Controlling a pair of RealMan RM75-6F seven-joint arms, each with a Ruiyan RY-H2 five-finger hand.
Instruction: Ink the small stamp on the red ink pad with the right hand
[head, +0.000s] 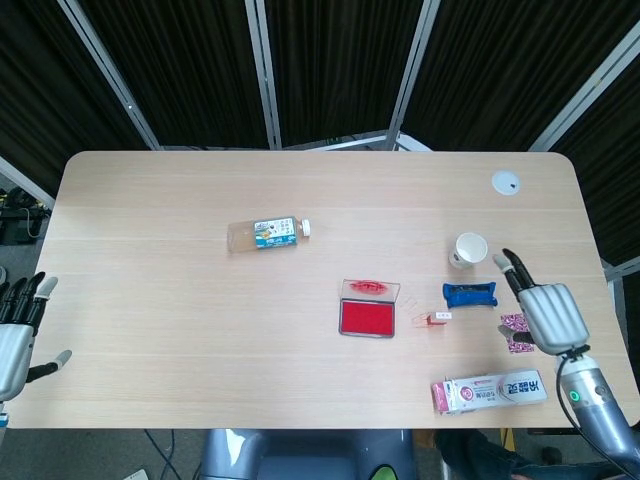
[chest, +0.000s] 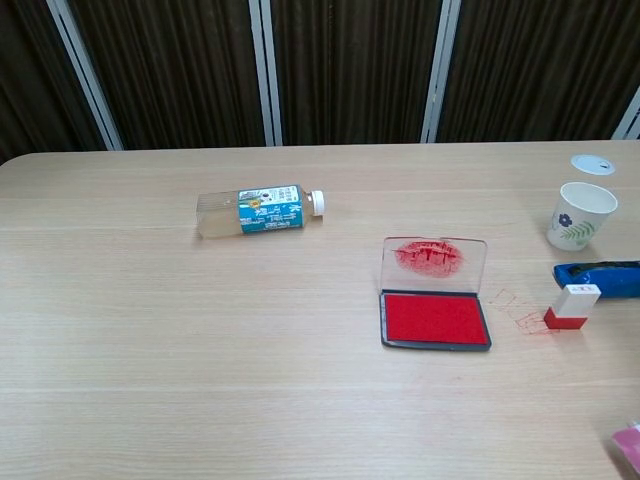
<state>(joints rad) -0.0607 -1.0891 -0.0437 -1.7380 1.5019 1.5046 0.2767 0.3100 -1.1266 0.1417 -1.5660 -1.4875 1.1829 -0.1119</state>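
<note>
We should bring our empty, loosely spread right hand (head: 547, 316) left to pinch the small stamp (chest: 571, 306) standing just right of the open red ink pad (chest: 435, 320).

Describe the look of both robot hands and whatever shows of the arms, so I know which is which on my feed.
Only the head view shows them. The right robot hand has a pale grey, boxy back and dark fingers with lighter tips; below it runs a grey wrist segment bearing a small green dot. The left robot hand matches: pale grey body, dark fingers with light tips. No sleeves are visible, but a loose black cable runs along the right arm.
</note>
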